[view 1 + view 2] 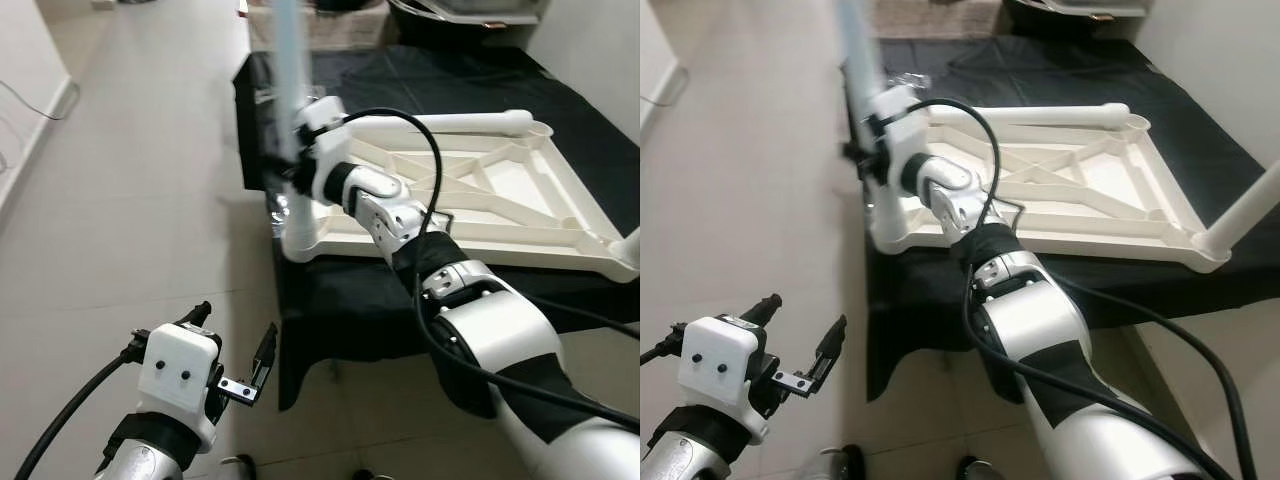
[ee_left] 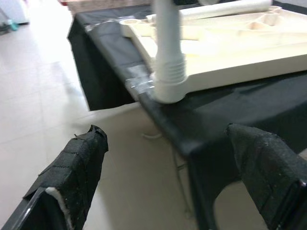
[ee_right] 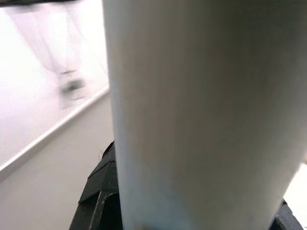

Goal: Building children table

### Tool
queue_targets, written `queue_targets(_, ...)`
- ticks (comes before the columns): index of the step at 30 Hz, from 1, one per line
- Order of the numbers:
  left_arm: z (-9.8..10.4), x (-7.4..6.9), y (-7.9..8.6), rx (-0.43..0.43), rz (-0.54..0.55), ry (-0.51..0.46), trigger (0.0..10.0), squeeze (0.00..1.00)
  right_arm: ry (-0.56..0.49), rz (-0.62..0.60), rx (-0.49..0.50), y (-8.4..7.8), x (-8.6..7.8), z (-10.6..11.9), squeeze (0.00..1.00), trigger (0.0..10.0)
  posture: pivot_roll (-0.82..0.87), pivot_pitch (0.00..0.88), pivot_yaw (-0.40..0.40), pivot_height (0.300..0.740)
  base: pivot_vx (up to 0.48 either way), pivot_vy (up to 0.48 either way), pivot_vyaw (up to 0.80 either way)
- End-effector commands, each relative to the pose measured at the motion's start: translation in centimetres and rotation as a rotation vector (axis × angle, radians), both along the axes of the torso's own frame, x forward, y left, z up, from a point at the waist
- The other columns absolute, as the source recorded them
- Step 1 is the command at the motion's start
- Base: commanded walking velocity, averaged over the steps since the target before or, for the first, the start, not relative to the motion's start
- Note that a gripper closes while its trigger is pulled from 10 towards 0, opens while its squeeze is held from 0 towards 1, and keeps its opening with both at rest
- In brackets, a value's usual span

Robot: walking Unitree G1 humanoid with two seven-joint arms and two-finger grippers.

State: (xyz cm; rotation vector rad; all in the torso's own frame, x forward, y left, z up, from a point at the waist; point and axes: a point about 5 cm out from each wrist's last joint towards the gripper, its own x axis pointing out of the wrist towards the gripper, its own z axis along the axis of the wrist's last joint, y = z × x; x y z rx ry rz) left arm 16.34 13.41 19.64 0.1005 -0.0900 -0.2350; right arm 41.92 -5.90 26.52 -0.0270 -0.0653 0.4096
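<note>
A cream children's table top (image 1: 500, 215) lies upside down on a low platform under a black cloth (image 1: 350, 290). A white table leg (image 1: 290, 60) stands upright in the near-left corner socket (image 2: 168, 88). My right gripper (image 1: 288, 172) is shut on this leg just above the socket; the right wrist view has the leg (image 3: 201, 115) close up, with a black finger (image 3: 100, 196) beside it. My left gripper (image 1: 235, 330) hovers open over the floor in front of the platform, with nothing between its fingers (image 2: 72, 167).
A second leg (image 1: 450, 122) lies along the top's far edge. A third leg (image 1: 1245, 210) sticks up from the near-right corner. Pale tiled floor (image 1: 130, 200) stretches to the left, bounded by a wall with a cable. Dark items sit behind the platform.
</note>
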Motion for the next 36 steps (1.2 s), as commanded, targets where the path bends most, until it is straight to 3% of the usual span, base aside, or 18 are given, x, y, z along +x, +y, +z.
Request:
queue_targets(1,-0.2,0.0,0.2,0.012,0.011,0.010,10.0,0.00,0.174,-0.212,-0.055,-2.9,0.1,-4.6,0.00,10.0,0.15,0.293,-0.081,0.740,0.000,0.000,0.00)
queue_targets(2,-0.2,0.0,0.2,0.012,0.011,0.010,10.0,0.00,0.174,-0.212,-0.055,-2.9,0.1,-4.6,0.00,10.0,0.15,0.293,-0.081,0.740,0.000,0.000,0.00)
queue_targets(4,-0.2,0.0,0.3,0.014,0.015,0.009,10.0,0.00,0.190,-0.420,-0.024,-4.2,0.1,-5.3,0.00,10.0,0.15,0.285,-0.080,0.740,0.000,0.000,0.00)
queue_targets(7,-0.2,0.0,0.3,0.014,0.015,0.009,10.0,0.00,0.190,-0.420,-0.024,-4.2,0.1,-5.3,0.00,10.0,0.15,0.285,-0.080,0.740,0.000,0.000,0.00)
queue_targets(10,-0.2,0.0,0.5,0.018,0.019,0.011,10.0,0.00,0.186,-0.638,-0.021,-5.4,-0.1,-5.4,0.00,10.0,0.15,0.285,-0.080,0.740,0.000,0.000,0.00)
queue_targets(11,-0.2,0.0,0.5,0.018,0.019,0.011,10.0,0.00,0.186,-0.638,-0.021,-5.4,-0.1,-5.4,0.00,10.0,0.15,0.285,-0.080,0.740,0.000,0.000,0.00)
queue_targets(15,-0.3,0.0,0.5,0.021,0.018,0.014,10.0,0.00,0.211,-0.845,0.050,-6.0,-0.4,-5.2,0.00,10.0,0.15,0.285,-0.080,0.740,0.000,0.000,0.00)
queue_targets(23,-0.5,0.0,0.4,0.018,0.015,0.016,10.0,0.00,0.230,-0.996,0.161,-6.8,-0.7,-5.2,0.00,10.0,0.15,0.277,-0.078,0.740,0.000,0.000,0.00)
queue_targets(25,-0.6,-0.1,0.4,0.027,0.007,0.020,10.0,0.00,0.234,-1.117,0.220,-8.2,-1.0,-5.2,0.00,10.0,0.15,0.277,-0.078,0.740,0.000,0.000,0.00)
queue_targets(27,-0.6,-0.1,0.4,0.027,0.007,0.020,10.0,0.00,0.234,-1.117,0.220,-8.2,-1.0,-5.2,0.00,10.0,0.15,0.277,-0.078,0.740,0.000,0.000,0.00)
queue_targets(31,-0.6,-0.1,0.5,0.032,0.008,0.023,10.0,0.00,0.198,-1.284,0.234,-10.0,-1.6,-5.2,0.00,10.0,0.16,0.284,-0.075,0.740,0.000,0.000,0.00)
queue_targets(36,-0.6,-0.1,0.6,0.034,0.008,0.023,10.0,0.00,0.170,-1.327,0.214,-10.2,-1.8,-5.2,0.00,10.0,0.16,0.289,-0.073,0.740,0.000,0.000,0.00)
